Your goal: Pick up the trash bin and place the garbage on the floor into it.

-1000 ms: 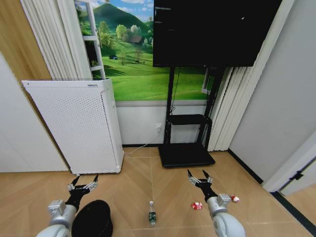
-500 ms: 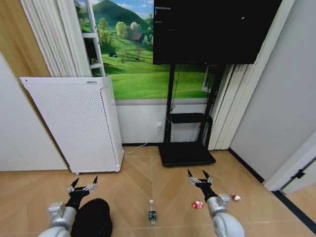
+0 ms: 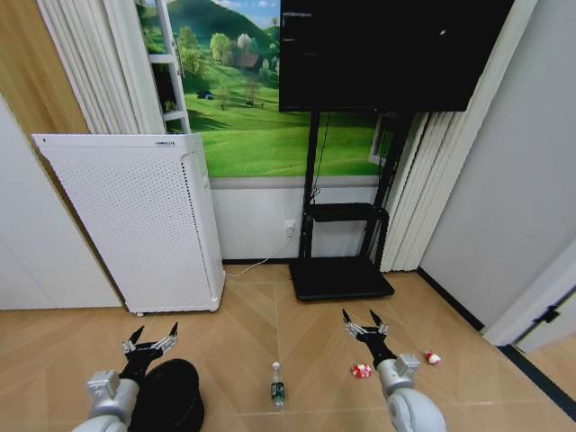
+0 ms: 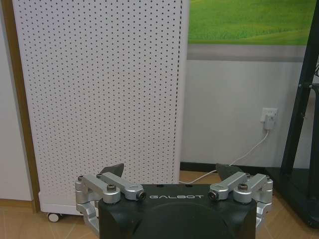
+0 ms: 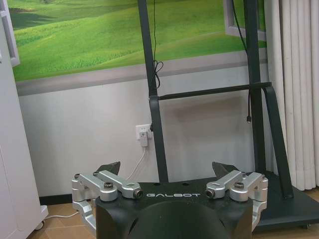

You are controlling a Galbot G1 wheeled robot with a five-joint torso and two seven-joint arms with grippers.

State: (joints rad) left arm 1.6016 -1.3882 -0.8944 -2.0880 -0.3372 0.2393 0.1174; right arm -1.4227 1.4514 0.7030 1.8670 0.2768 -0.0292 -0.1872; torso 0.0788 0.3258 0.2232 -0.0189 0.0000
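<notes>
On the wooden floor [image 3: 261, 315], low in the head view and to the robot's left, stands the trash bin [image 3: 171, 396], a small black round one, partly cut by the picture's lower edge. The left tool [image 3: 151, 338] hangs just above and slightly behind its rim, apart from it, prongs spread wide and holding nothing; the left wrist view shows the same spread prongs [image 4: 172, 174] facing the white perforated appliance [image 4: 99, 99]. To the right of the bin, about midway between the two arms, a small clear bottle [image 3: 277, 387] with a green label stands on the boards. Farther right lies a red-and-white scrap [image 3: 361, 371], just beside the right arm's wrist, and a second scrap [image 3: 432, 358] lies beyond that arm, nearer the grey wall. The right tool [image 3: 361, 320] is raised over the floor ahead of the first scrap, likewise wide open and empty; in its wrist view [image 5: 167, 169] it points at the black TV stand [image 5: 159, 124] and a wall socket [image 5: 143, 133] with a white cable.
</notes>
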